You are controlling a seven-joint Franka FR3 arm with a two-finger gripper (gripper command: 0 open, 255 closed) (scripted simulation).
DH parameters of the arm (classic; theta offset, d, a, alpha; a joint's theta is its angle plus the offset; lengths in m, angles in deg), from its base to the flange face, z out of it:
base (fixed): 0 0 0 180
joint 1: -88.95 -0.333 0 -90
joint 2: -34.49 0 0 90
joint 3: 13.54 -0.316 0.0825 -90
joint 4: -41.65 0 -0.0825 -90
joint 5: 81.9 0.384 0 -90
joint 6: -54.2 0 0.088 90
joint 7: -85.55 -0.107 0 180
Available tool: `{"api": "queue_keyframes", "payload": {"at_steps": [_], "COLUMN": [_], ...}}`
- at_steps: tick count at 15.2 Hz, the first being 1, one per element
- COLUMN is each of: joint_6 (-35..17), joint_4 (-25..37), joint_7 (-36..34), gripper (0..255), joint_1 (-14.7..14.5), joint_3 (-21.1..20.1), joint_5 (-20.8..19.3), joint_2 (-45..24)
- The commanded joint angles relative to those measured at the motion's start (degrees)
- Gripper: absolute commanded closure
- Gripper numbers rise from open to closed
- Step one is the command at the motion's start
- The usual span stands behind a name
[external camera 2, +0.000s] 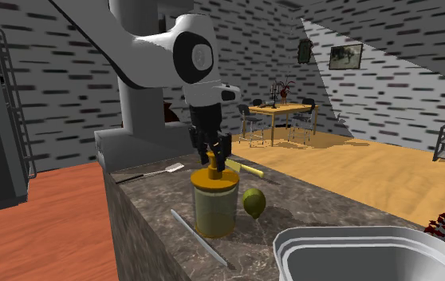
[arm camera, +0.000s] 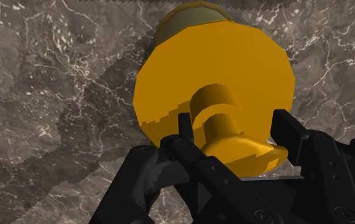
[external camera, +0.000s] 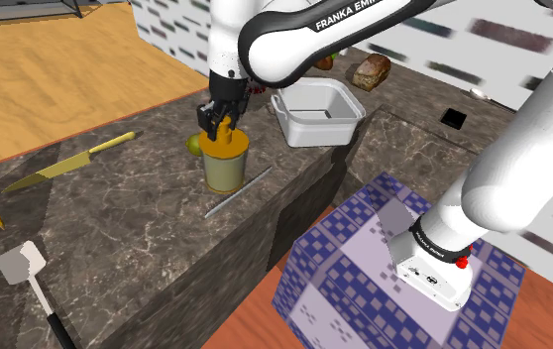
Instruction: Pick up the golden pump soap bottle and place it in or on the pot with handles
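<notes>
Black fingers (arm camera: 291,130) of the gripper (arm camera: 233,124) sit closest to the wrist camera, clamped on the pump head of the golden soap bottle (arm camera: 214,57). That bottle (external camera: 225,164) stands upright on the dark marble counter (external camera: 116,228), directly beneath the hand. A green fruit (external camera 2: 253,202) lies just beside it, and a thin grey rod (external camera: 237,192) lies near its base. The white pot (external camera: 316,127) sits near, toward the shoulder view's right. A yellow-handled knife (external camera: 66,164) and a spatula (external camera: 27,268) lie well apart, toward that view's left.
</notes>
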Motion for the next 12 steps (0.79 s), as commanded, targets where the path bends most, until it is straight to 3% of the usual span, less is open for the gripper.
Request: {"api": "queue_keyframes", "payload": {"at_steps": [1,12], "joint_6": [1.1,9.1], "joint_4": [0.6,5.8], "joint_7": [0.3,2.1], "gripper": [255,255], "joint_1": [0.0,0.3], "joint_3": [0.0,-0.1], "joint_5": [0.4,2.7], "joint_2": [0.6,3.8]}}
